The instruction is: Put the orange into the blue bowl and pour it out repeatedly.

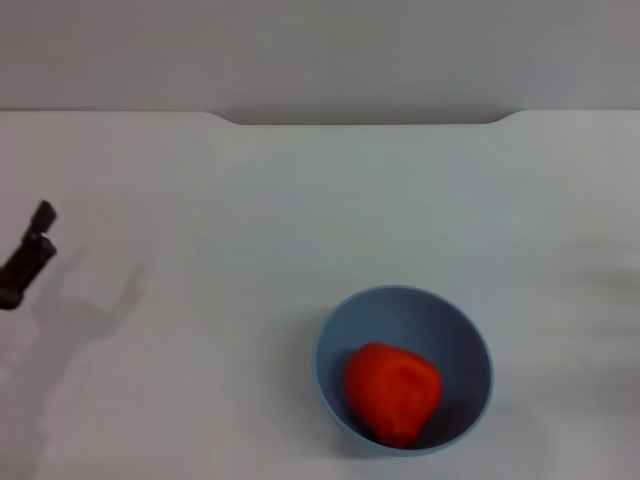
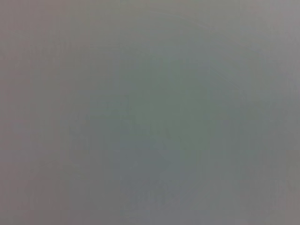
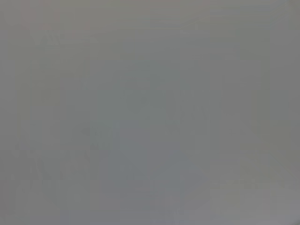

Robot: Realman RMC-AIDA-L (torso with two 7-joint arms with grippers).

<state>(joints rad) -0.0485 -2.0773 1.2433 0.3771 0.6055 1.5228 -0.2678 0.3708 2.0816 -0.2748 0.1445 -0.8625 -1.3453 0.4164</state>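
Note:
The orange (image 1: pixel 393 391) is a lumpy red-orange fruit lying inside the blue bowl (image 1: pixel 463 335). The bowl stands upright on the white table near the front edge, right of centre in the head view. My left gripper (image 1: pixel 30 255) shows as a dark piece at the far left edge, well away from the bowl. My right gripper is out of view. Both wrist views show only plain grey surface.
The white table (image 1: pixel 250 220) runs back to a far edge with a notched dark strip (image 1: pixel 360 121). The left arm casts a faint shadow (image 1: pixel 70 320) on the table at the left.

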